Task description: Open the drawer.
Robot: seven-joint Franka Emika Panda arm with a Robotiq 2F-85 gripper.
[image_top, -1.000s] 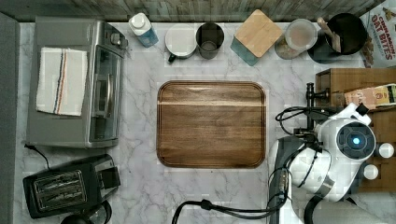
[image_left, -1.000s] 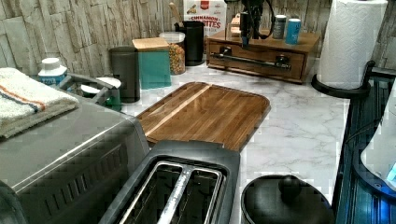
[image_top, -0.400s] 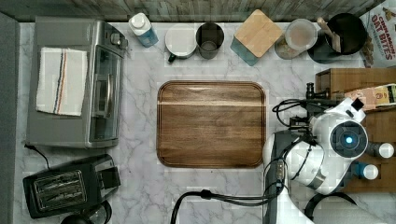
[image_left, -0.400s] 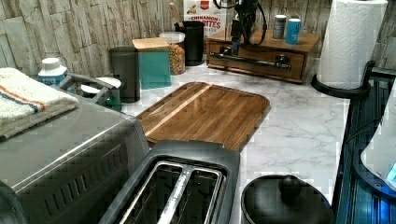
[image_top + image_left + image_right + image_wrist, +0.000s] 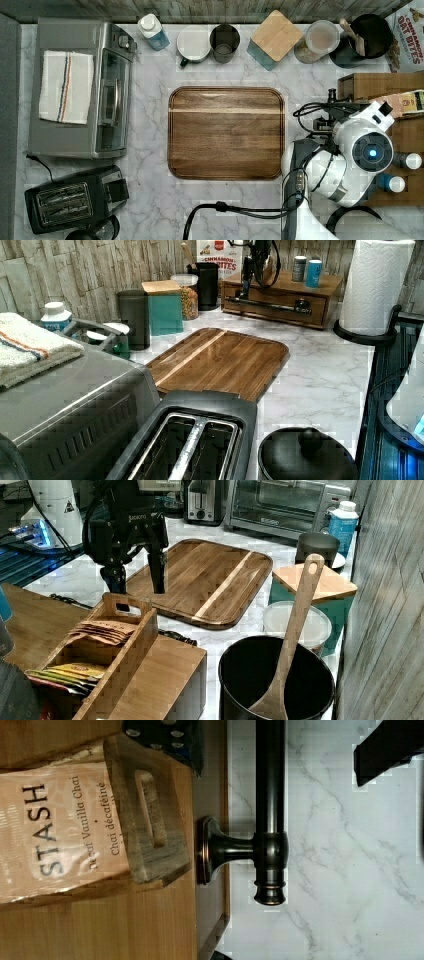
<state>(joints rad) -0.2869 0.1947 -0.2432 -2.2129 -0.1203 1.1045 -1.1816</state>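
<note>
Drawer [image 5: 280, 304] of a low wooden chest at the back of the marble counter [image 5: 320, 375], shut, with the gripper [image 5: 136, 582] at one end of its handle.

Its black bar handle [image 5: 270, 795] runs along the front on posts; the wrist view shows the bar's capped end and one post. In the right view, the two fingers [image 5: 156, 572] hang spread apart, pointing down beside a wooden tea caddy [image 5: 112, 645]. The cutting board [image 5: 226, 133] lies mid-counter, well apart.
</note>
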